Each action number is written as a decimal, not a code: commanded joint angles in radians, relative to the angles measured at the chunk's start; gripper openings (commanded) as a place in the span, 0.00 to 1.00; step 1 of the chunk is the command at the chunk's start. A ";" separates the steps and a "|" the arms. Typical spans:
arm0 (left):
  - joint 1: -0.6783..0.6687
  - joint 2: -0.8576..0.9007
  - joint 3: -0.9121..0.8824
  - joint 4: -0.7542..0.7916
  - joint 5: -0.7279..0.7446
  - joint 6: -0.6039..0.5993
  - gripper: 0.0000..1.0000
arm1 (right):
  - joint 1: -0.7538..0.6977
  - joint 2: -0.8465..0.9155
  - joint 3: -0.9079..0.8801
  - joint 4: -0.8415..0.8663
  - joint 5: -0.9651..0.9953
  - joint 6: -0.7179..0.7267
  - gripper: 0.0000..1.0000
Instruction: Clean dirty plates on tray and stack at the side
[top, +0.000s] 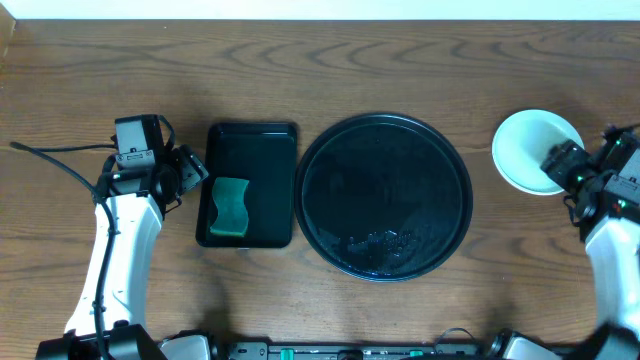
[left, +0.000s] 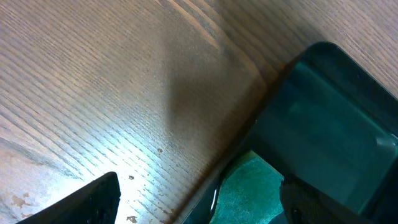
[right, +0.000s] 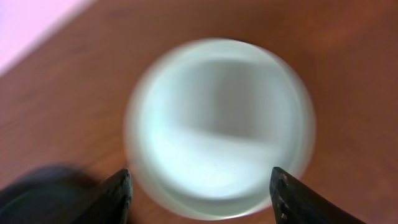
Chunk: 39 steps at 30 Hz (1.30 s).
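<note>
In the overhead view, we see the round tray (top: 385, 170) in the middle of the frame. It carries nothing, only a wet shine near its lower edge. The plates (top: 525, 140) lie on the table (top: 400, 60) at the right side of the frame, apart from the tray. We see one pale round shape and cannot tell how many are stacked there. The right pincer (top: 556, 165) is over its lower right rim. The left pincer (top: 195, 172) is at the left, just beside a small tray (top: 270, 140) that holds a green sponge (top: 230, 205).

In the left wrist view, the left pincer (left: 199, 190) is spread wide and pinches nothing. The sponge (left: 249, 193) shows between its fingers at the bottom of the frame.

The right wrist view is blurred. The right pincer (right: 202, 183) is also spread and empty, and the plates (right: 217, 118) fill the middle of the frame, above its fingers.
</note>
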 joint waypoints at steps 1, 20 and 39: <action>0.003 -0.005 0.020 -0.003 -0.001 -0.002 0.83 | 0.100 -0.084 0.001 -0.037 -0.216 -0.145 0.69; 0.003 -0.005 0.020 -0.003 -0.001 -0.002 0.83 | 0.459 -0.080 0.000 -0.279 -0.051 -0.370 0.99; 0.003 -0.005 0.020 -0.003 -0.001 -0.002 0.82 | 0.459 -0.080 0.000 -0.299 -0.051 -0.370 0.99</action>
